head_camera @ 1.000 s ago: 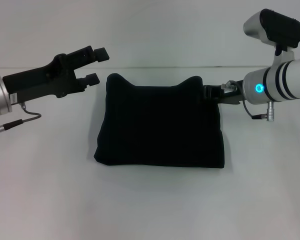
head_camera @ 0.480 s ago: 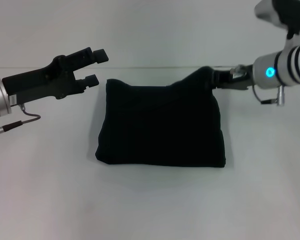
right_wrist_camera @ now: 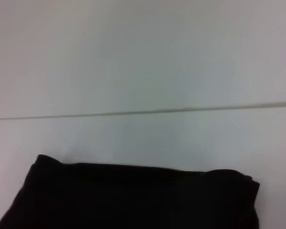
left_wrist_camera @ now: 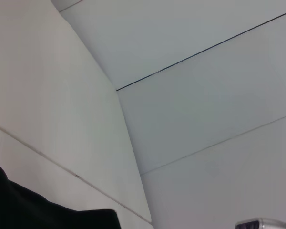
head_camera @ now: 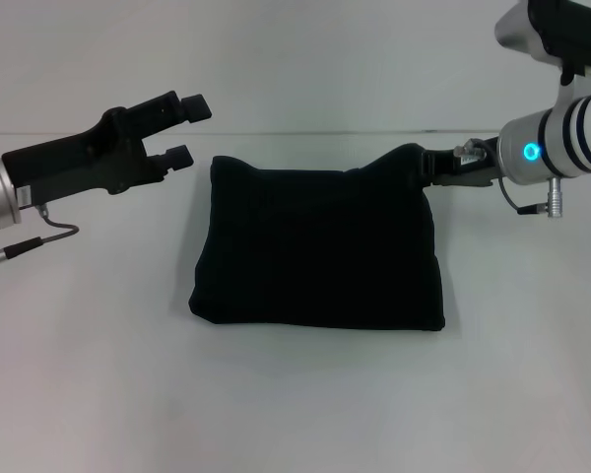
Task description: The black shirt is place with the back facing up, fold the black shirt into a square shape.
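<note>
A white table (head_camera: 295, 414) carries everything. The black shirt (head_camera: 315, 246), folded into a roughly square bundle, lies in the middle of the table toward its far edge, flat except for its far right corner, which is pulled up into a peak. The left gripper (head_camera: 182, 128) hangs above the table just beside the shirt's far left corner, not touching it, its 2 black fingers spread apart and empty. The right gripper (head_camera: 426, 166) reaches in from the right side and is clenched on the raised far right corner of the shirt. In the right wrist view the shirt (right_wrist_camera: 133, 195) fills the near part as a dark folded edge.
</note>
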### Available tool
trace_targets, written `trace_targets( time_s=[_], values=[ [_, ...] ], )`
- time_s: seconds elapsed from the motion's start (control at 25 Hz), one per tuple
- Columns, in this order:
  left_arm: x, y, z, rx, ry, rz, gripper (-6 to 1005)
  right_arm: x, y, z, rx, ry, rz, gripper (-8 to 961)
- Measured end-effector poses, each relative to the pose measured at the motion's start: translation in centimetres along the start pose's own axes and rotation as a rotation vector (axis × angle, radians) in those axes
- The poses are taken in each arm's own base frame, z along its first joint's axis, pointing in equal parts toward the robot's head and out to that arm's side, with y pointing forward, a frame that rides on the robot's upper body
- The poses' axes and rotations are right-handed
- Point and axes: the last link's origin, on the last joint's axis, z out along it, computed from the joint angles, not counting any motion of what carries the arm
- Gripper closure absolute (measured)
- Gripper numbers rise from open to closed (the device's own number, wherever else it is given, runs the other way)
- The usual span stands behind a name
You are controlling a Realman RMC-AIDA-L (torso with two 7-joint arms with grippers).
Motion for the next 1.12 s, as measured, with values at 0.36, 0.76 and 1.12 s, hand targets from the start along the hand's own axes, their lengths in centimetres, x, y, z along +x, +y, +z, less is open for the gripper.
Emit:
trace_targets(
  time_s=[0.36, 0.76, 1.12],
  values=[
    [-0.3, -0.1, -0.1, -0.006, -0.002, -0.008, 49, -0.5, -1.4, -0.3, 0.065, -0.028, -0.025, 829],
    [-0.9, -0.4, -0.7, 0.006, -0.04, -0.025, 59, -1.1, -4.0, -4.6, -0.082, -0.053, 0.085, 368],
    [-4.4, -1.6, -3.6, 0.056, -0.278, -0.171, 84, -1.8, -7.2, -10.7, -0.257, -0.08, 0.174, 256]
  ],
)
